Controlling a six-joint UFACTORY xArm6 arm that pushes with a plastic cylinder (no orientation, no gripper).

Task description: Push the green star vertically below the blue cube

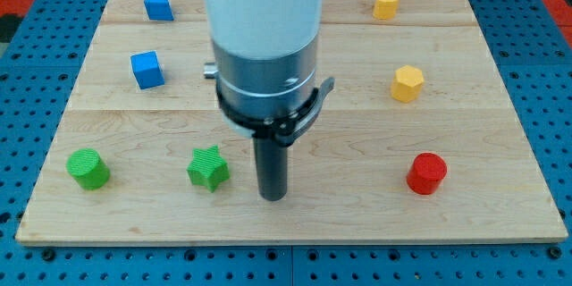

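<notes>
Pale wooden board on blue pegboard carries our blocks. Toward the view's bottom left sits the chunky green star block, flat, its points spread evenly with no long axis. Our tip, holding nothing, stands just to its right, apart. Up-left sits the blue cube.

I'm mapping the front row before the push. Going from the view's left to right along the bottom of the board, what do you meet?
Green cylinder → green star → my tip, just right of the star → red cylinder.
</notes>
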